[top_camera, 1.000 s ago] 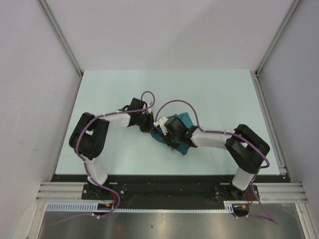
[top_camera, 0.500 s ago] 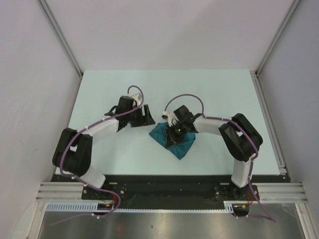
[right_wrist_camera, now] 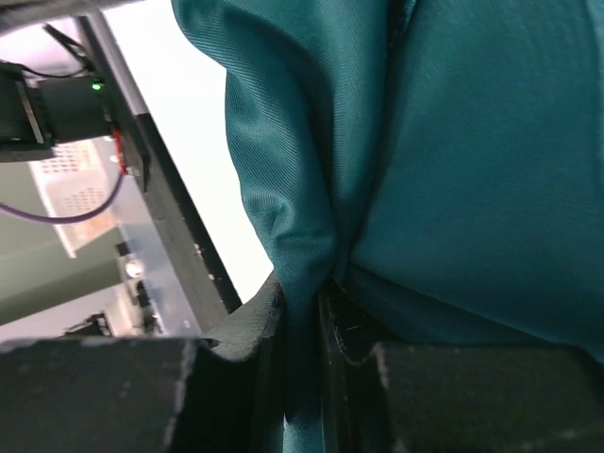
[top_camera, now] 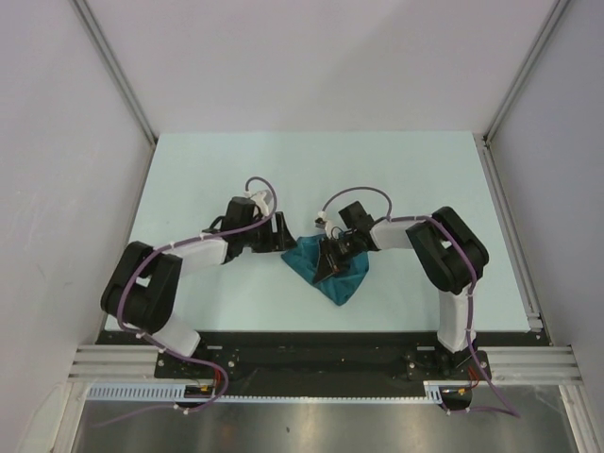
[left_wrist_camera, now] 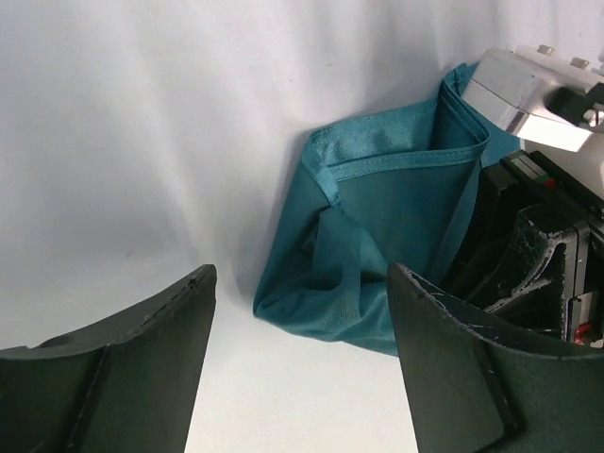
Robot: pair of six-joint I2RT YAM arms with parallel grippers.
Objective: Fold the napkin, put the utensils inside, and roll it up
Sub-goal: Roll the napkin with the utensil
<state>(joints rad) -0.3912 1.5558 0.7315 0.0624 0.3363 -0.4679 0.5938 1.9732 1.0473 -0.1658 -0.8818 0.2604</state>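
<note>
One napkin [right_wrist_camera: 453, 189] fold sits pinched in the right gripper [right_wrist_camera: 302, 304]; left gripper [left_wrist_camera: 300, 276] gapes nearby.

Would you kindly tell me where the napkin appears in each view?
Top external: napkin mid-table, under the right claw.
Left wrist: right of centre, beyond the left claw.
Right wrist: fills the centre and right, a fold pinched.
Shared landmark: the right claw on the napkin.

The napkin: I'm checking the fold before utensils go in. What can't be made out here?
Top view: middle of the napkin, hidden under the right claw.
Right wrist view: napkin edges cut off by the frame; fold shape unclear.
Left wrist view: the napkin's right part, behind the right claw.
Utensils: none visible in any view; whether the cloth hides any cannot be told.
</note>
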